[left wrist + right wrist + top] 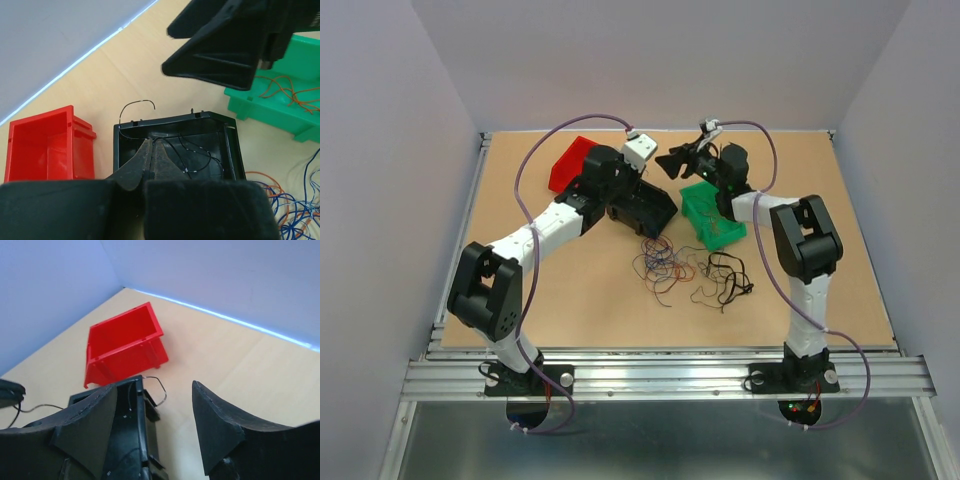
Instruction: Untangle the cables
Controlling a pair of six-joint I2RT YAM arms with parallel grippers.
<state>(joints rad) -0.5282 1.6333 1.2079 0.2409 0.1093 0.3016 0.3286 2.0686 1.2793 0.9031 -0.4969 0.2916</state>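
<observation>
Top external view puts the loose knot of thin red, blue, orange and black cables (678, 266) on the tan wooden desk (570, 300). It lies just in front of three open plastic bins set in a row, apparently one for each colour of wire.

The left arm is stretched out to the middle one, a black rectangular bin (231, 150). The left claw (151, 144) hangs over the bin's back part with its fingers pressed together. Fine black strands (200, 161) lie curled on the bin's floor, and one arcs over the back rim. A strand runs right up to the fingertips, but I cannot tell whether it is pinched there. The pose reads as delivering sorted black wire into its bin.

The red bin (45, 142), just left of the black one, shows nothing inside from either wrist view. The green bin (260, 107) on the right holds orange strands (292, 92).

The right claw (157, 390) hovers above the black bin's far side, its fingers spread wide with nothing between them. It is probably going to the left claw to close on the strand there. Most of the wire lies on the desk, so the sorting looks well short of done.
</observation>
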